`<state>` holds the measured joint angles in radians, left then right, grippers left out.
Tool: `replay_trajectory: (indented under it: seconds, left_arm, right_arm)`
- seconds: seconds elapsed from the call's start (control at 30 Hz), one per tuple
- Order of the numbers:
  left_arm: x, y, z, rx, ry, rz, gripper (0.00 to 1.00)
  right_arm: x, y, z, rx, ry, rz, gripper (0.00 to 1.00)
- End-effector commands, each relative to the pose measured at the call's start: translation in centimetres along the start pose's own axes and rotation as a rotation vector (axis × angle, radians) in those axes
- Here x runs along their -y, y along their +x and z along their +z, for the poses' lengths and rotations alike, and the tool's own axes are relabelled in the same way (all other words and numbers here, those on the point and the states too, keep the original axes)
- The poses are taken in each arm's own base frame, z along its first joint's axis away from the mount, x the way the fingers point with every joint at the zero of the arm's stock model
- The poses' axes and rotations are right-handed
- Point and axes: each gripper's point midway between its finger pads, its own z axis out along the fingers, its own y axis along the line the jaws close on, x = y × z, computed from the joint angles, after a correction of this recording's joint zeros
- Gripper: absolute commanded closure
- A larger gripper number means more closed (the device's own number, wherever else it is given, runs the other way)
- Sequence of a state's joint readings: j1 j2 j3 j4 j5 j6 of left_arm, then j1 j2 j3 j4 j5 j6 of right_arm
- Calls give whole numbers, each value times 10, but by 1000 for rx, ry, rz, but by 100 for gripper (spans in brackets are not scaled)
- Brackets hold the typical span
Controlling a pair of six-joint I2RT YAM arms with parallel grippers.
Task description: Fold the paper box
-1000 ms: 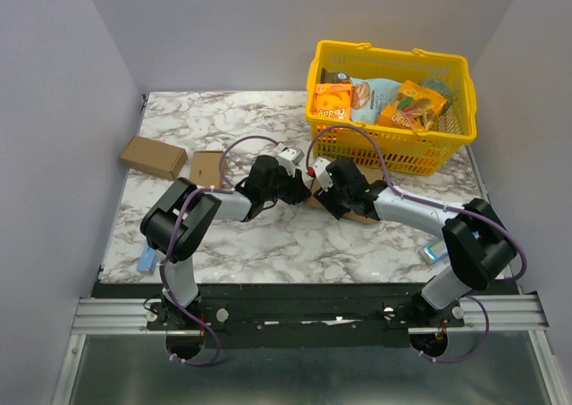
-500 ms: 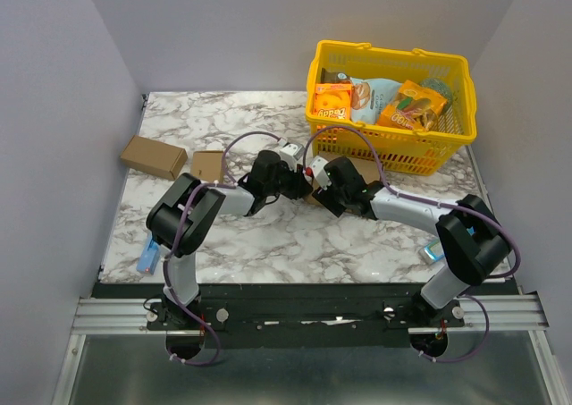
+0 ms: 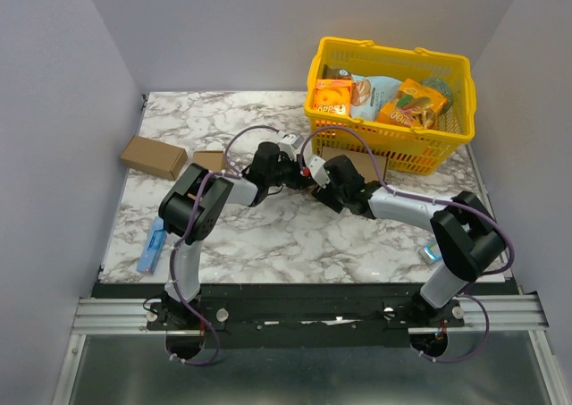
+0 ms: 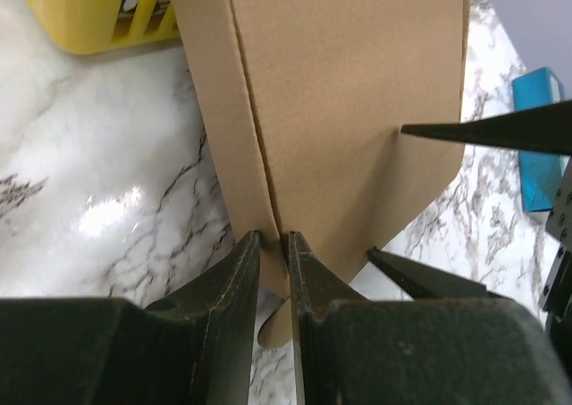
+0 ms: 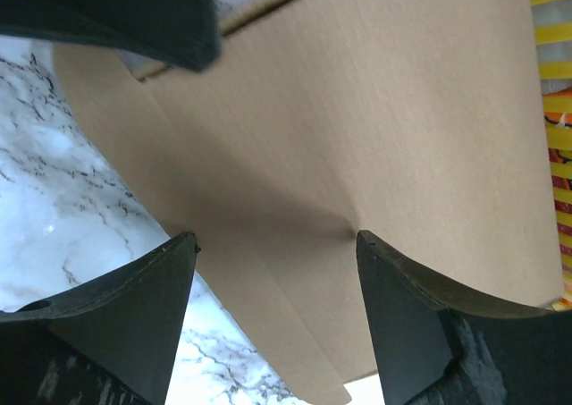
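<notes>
your left gripper point(image 4: 273, 240) is clamped on the paper box point(image 4: 357, 92). its two dark fingers pinch a folded crease at the near lower edge, and a narrow side strip runs up from the pinch beside the broad panel. your right gripper point(image 5: 275, 244) has its fingers spread wide apart and holds nothing. the flat brown panel fills the space beyond them. in the left wrist view those same fingers show as two dark points on either side of the panel's rounded corner.

the box stands raised off the marble table point(image 3: 268, 235), between the two claws and just in front of the yellow basket point(image 3: 390, 101).

expect the card to be light, thin and stiff along its panels, bending readily only at the creases. it looks smooth, so a shallow pinch may slip. it should crush or kink if squeezed mid-panel, so take hold near a crease or on a flap edge.

both arms reach inward from their bases, elbows out to the sides, with the wrists almost meeting at the table's middle.
</notes>
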<state>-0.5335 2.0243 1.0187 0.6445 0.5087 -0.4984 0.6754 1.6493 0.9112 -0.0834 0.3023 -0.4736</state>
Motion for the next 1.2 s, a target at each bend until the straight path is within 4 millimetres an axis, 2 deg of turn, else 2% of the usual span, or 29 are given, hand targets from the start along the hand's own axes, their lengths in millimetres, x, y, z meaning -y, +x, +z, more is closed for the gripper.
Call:
replay_trajectory:
  seconds: [0.0, 0.27, 0.43, 0.5, 0.67, 0.93, 1.03, 1.17]
  left_arm:
    - [20, -43, 18, 122, 94, 18, 71]
    - [18, -45, 26, 136, 110, -8, 65]
    - [23, -38, 20, 137, 136, -7, 49]
    - [31, -38, 19, 142, 179, -18, 36]
    - [22, -23, 17, 126, 146, -61, 32]
    - [9, -12, 14, 92, 64, -98, 27]
    - [10, -14, 10, 95, 55, -101, 26]
    - [13, -18, 9, 98, 57, -98, 29]
  right_arm:
    - [-3, 4, 12, -8, 4, -48, 19]
    - [-13, 7, 20, -29, -44, -42, 18]
    - [-17, -3, 6, -10, -94, 32, 18]
    - [-16, -8, 1, 13, -101, 57, 18]
    - [-11, -19, -8, 52, -101, 121, 17]
    - [5, -41, -48, 129, -91, 299, 11]
    - [6, -34, -58, 141, -89, 259, 9]
    - [8, -17, -50, 87, -48, 195, 7]
